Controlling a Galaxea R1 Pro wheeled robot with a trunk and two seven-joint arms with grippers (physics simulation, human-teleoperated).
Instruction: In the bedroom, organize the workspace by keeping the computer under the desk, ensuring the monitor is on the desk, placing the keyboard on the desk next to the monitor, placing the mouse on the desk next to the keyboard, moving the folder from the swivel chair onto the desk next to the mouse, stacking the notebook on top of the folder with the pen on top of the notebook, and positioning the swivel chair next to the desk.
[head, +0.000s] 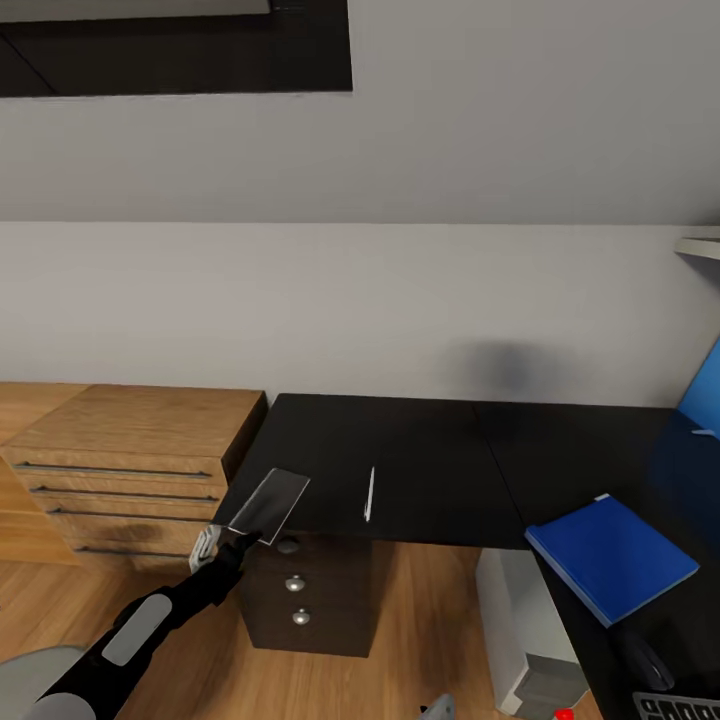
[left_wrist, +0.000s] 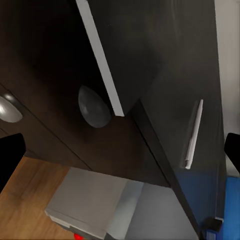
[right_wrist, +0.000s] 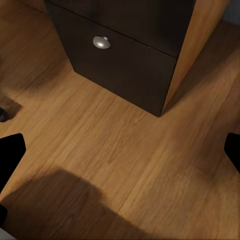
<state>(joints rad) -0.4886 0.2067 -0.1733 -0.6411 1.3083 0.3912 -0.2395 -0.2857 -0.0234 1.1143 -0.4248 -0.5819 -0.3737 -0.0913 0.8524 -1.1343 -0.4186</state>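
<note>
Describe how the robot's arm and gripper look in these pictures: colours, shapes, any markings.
In the head view the left arm is glossy black and rounded, with a long light-grey oval panel on the forearm. It narrows to a black wrist, and the left gripper has a pale silver-grey ribbed piece. In both wrist views the fingertips show as plain black blunt shapes. No cables or lettering are visible.

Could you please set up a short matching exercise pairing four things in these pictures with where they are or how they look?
Things:
1. folder
2. pen
3. notebook
4. wooden chest

Descriptions:
A. thin and white, lying on the black desk top
B. at the desk's front left corner, by the left claw
C. bright blue, on the desk's right wing
D. left of the desk, with long bar handles

Pairs: 1-C, 2-A, 3-B, 4-D
</note>
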